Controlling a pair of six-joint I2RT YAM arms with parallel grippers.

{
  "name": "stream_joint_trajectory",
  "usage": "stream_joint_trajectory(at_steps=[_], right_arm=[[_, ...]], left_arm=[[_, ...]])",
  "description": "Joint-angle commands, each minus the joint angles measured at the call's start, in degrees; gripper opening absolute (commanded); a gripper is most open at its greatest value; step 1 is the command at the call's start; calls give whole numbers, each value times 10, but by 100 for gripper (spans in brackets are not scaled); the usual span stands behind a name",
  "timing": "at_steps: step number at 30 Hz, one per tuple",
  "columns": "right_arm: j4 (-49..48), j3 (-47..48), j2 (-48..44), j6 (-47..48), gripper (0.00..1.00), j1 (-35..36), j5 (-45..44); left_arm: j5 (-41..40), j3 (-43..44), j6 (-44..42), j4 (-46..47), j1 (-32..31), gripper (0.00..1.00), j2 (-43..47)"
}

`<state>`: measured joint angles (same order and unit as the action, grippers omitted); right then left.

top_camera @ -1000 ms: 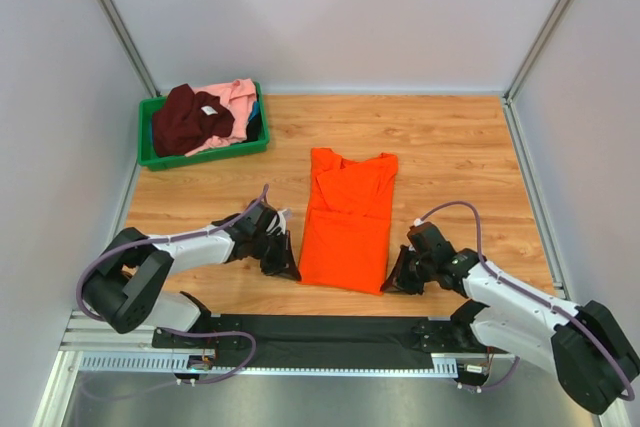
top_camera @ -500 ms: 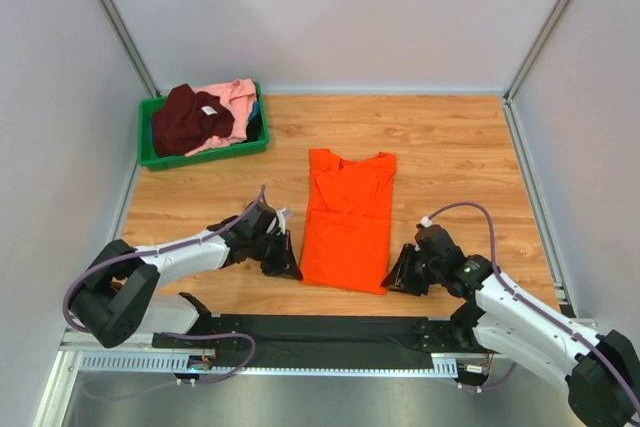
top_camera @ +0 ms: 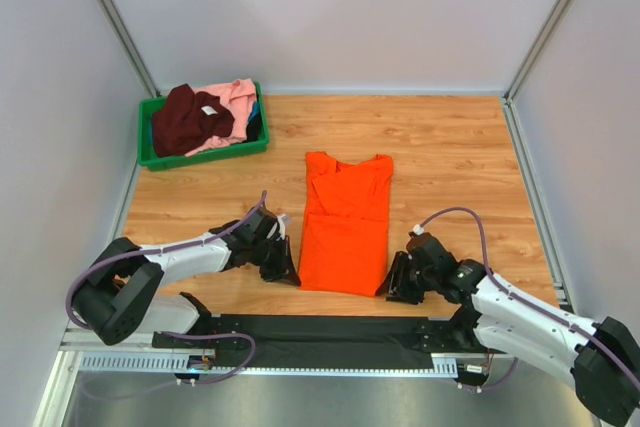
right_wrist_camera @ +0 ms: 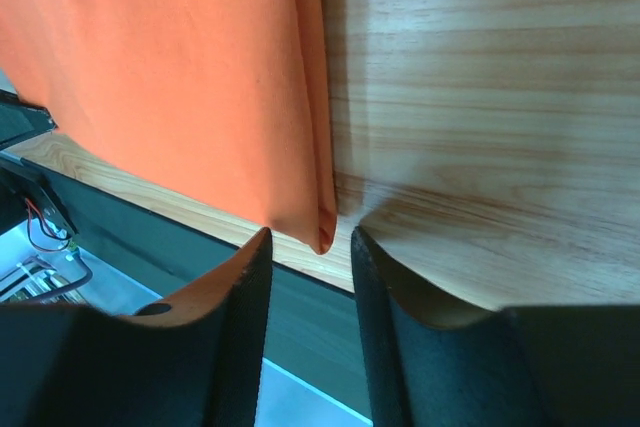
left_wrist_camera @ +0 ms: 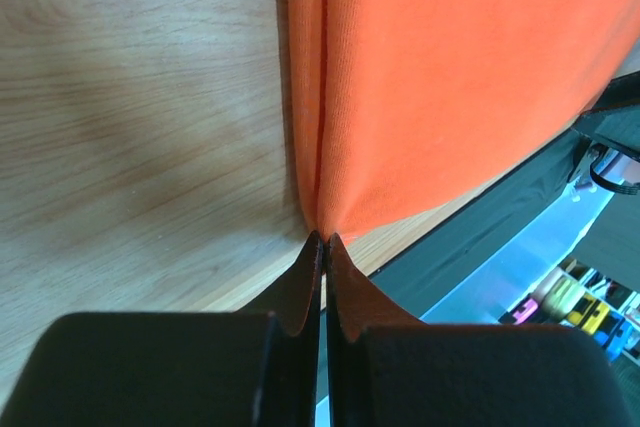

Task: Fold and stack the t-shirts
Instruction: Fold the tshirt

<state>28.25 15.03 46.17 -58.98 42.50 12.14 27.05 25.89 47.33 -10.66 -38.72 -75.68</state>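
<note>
1. Well beyond the left gripper [left_wrist_camera: 322,239] and off to its left, one green bin [top_camera: 205,158] holds two crumpled shirts: one maroon t-shirt [top_camera: 190,119] with a white neck label, and one pink t-shirt [top_camera: 237,100] beside it on the right.
2. The left gripper lies low on the table [top_camera: 450,147]. Its jaws are pressed together, and the near-left hem corner of the cloth is caught at their tips.
3. Between the two grippers lies one orange t-shirt [top_camera: 345,222], flat and folded lengthwise into a narrow strip. Its long axis runs away from the grippers, leaning slightly right toward the far end. The collar points to the far side and the hem lies at the near side, level with both grippers.
4. The right gripper [right_wrist_camera: 310,235] has its jaws a little apart. The near-right hem corner sits just ahead of the gap between them, and no cloth is clamped.
</note>
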Motion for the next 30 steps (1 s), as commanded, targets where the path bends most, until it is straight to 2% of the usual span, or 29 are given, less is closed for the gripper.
stream_joint_trajectory(at_steps=[1,8,11,15,22,30], right_arm=[[-9,-8,2,-29,35,10,-39],[-7,-19,-13,-37,16,13,-48],[-9,-14,-26,-23,1,15,-51],[35,22,-58,-14,0,24,-70],[136,98,-115,0,0,29,-118],[174,162,-111,16,0,30,-121]], left_arm=[[-7,-5,8,22,-4,0,-1],[-8,-15,15,30,-7,0,6],[-6,-24,33,49,-7,0,15],[-16,-14,40,8,-7,0,47],[-58,41,47,-103,-10,0,188],[-65,95,38,-160,-9,0,191]])
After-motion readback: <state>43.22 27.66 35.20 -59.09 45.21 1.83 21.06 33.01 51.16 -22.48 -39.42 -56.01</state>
